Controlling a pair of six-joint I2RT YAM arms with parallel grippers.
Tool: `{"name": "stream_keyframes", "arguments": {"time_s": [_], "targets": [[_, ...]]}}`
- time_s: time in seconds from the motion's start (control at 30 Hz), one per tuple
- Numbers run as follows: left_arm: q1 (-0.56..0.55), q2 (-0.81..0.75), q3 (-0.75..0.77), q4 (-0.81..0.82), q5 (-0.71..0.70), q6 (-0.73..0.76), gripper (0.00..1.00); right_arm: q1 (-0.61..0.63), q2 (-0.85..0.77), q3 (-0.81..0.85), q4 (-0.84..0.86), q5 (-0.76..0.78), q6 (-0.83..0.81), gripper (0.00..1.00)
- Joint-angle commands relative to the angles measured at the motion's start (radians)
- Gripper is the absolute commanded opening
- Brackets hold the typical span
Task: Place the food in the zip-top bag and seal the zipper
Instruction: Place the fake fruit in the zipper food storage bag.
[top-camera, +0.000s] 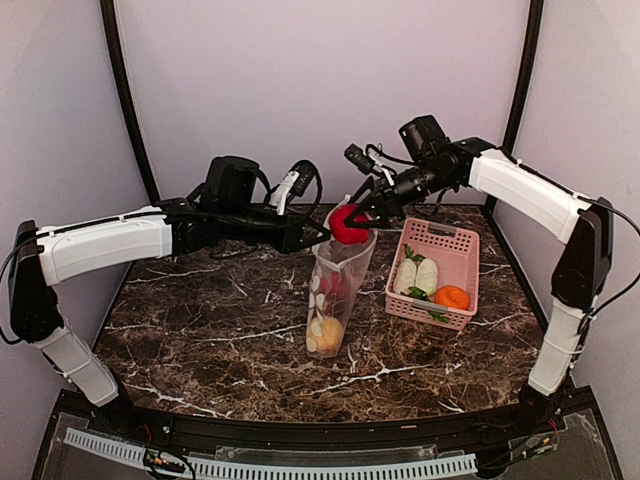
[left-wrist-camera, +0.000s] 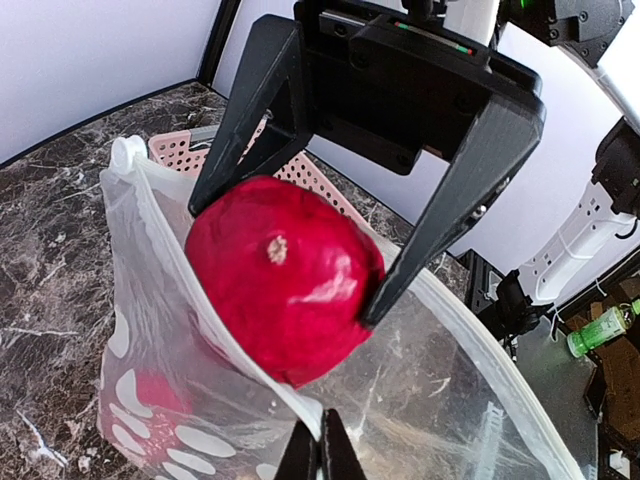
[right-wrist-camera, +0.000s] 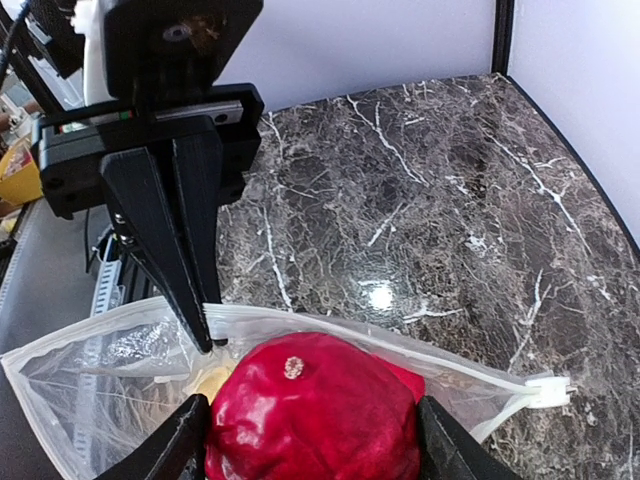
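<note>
Hanging right at the mouth of the zip-top bag (top-camera: 336, 290), the red ball (left-wrist-camera: 285, 275) is gripped on both flanks by the right gripper (top-camera: 352, 222), its lower half already below the mouth edge and its stem dimple facing up. The bag stands upright and floppy on the marble table (top-camera: 200, 330), long axis vertical, with a yellowish piece (top-camera: 322, 337) at its bottom and a second red piece above that. The left gripper (right-wrist-camera: 205, 343) is clenched on the near lip of the mouth, pinching the plastic just beside the ball at about 9 o'clock in the top view and holding the bag up. The zipper (right-wrist-camera: 460, 366) runs along the open edge, unsealed. The opening lies straight below the ball — so the coming move is probably a plain release, the drop depending on the mouth staying spread. At 3 o'clock from the bag sits the pink basket (top-camera: 455, 240), holding two white radishes (top-camera: 418, 275) and an orange piece (top-camera: 452, 297); the right arm is the nearer one to them.
</note>
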Motion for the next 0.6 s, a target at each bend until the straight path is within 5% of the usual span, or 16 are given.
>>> {"name": "stream_keyframes", "arguments": {"time_s": [0.0, 0.33, 0.57], "targets": [[-0.004, -0.046, -0.016, 0.036, -0.008, -0.002, 0.01, 0.049, -0.052, -0.030, 0.023, 0.178, -0.057, 0.65], [-0.004, -0.038, -0.017, 0.036, -0.008, -0.009, 0.01, 0.152, -0.038, -0.047, 0.099, 0.522, -0.084, 0.70], [-0.004, -0.025, -0.016, 0.032, -0.014, -0.013, 0.01, 0.193, -0.006, -0.015, 0.172, 0.732, -0.063, 0.84]]}}
